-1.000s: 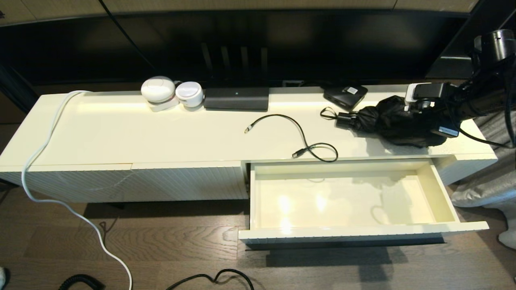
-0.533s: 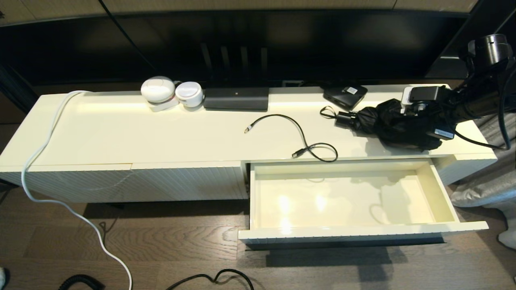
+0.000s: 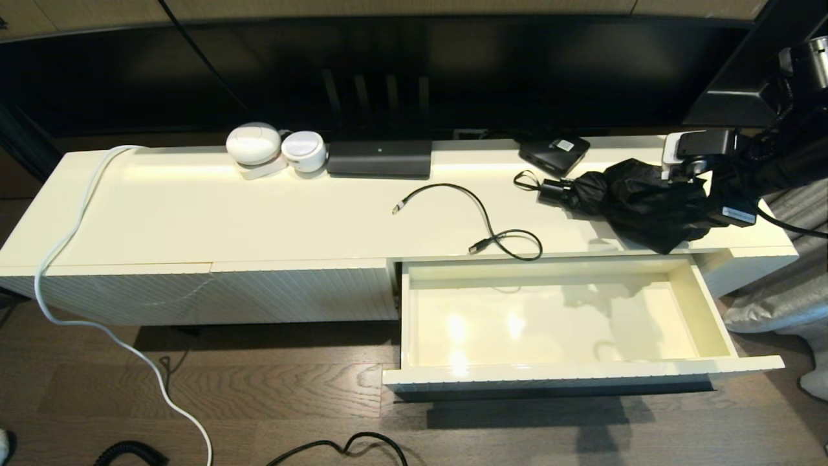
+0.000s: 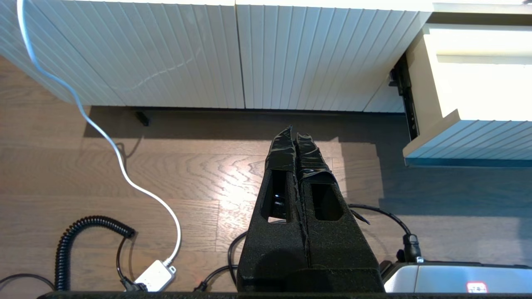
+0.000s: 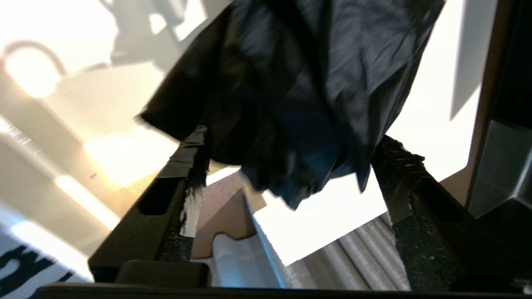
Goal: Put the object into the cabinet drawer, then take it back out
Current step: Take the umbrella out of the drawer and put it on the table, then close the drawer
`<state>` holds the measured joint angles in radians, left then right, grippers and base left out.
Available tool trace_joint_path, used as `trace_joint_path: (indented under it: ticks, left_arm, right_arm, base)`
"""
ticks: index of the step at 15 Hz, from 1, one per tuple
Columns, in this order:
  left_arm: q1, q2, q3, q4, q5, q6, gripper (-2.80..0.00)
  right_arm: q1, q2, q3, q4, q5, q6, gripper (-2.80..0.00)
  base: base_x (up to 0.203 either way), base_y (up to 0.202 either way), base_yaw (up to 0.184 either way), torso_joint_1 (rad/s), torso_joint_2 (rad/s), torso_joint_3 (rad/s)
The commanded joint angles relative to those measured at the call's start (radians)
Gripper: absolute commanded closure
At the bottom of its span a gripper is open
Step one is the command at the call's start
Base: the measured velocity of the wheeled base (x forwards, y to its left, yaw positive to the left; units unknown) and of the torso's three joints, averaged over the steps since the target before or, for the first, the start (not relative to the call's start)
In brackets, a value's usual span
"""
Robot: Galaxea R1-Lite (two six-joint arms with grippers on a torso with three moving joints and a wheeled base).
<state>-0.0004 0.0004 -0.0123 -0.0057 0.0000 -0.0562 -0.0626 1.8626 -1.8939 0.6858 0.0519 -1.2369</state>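
Note:
The object is a folded black umbrella (image 3: pixel 637 204) at the right end of the cabinet top, its handle and strap pointing left. My right gripper (image 3: pixel 697 194) is opening around its bulky fabric end; in the right wrist view the fabric (image 5: pixel 299 91) fills the gap between the two taped fingers (image 5: pixel 193 145). The cabinet drawer (image 3: pixel 705 317) stands pulled out below, cream inside and holding nothing, with the umbrella's shadow on its floor. Its handle is hidden. My left gripper (image 4: pixel 294 135) hangs shut over the wooden floor, left of the drawer's ribbed front (image 4: pixel 469 141).
On the cabinet top lie a looped black cable (image 3: pixel 485 220), a flat black box (image 3: pixel 379 158), a small black device (image 3: pixel 554 153) and two white round devices (image 3: pixel 253 144). A white cord (image 3: pixel 65 246) trails over the left end to the floor. Grey cloth (image 3: pixel 776 304) lies right.
My right gripper has swung to the right and opened. The fabric end now reaches the cabinet's front edge above the drawer. The shadow in the drawer has shifted.

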Motion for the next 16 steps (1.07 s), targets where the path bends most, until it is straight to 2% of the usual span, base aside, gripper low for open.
trace_joint_path:
  ticks: [1, 5, 7, 10, 11, 16]
  left_arm:
    - [-0.001, 0.001, 0.0, 0.0, 0.0, -0.001, 0.0]
    - [0.0, 0.001, 0.0, 0.0, 0.0, -0.001, 0.0]
    - [0.0, 0.001, 0.0, 0.0, -0.001, -0.001, 0.0]
    - [0.0, 0.001, 0.0, 0.0, 0.0, -0.001, 0.0]
    - [0.0, 0.001, 0.0, 0.0, 0.0, -0.001, 0.0]
    - [-0.001, 0.001, 0.0, 0.0, 0.0, -0.001, 0.0]
  right_arm:
    - [0.0, -0.101, 0.035, 0.047, 0.001, -0.01, -2.8]
    - [0.001, -0.24, 0.18, 0.07, 0.012, -0.024, -2.8]
    - [0.008, -0.348, 0.35, 0.07, 0.023, -0.031, -2.8]
    - [0.017, -0.462, 0.526, 0.066, 0.055, -0.036, -2.8]
    - [0.028, -0.488, 0.566, 0.063, 0.063, -0.035, 0.0]
    - [0.101, -0.566, 0.742, 0.058, 0.085, -0.01, 0.0]
  base:
    - [0.0, 0.0, 0.0, 0.0, 0.0, 0.0]
    - [0.0, 0.0, 0.0, 0.0, 0.0, 0.0]
    - [0.0, 0.0, 0.0, 0.0, 0.0, 0.0]
    - [0.0, 0.0, 0.0, 0.0, 0.0, 0.0]
    - [0.0, 0.0, 0.0, 0.0, 0.0, 0.0]
    - [0.0, 0.0, 0.0, 0.0, 0.0, 0.0]
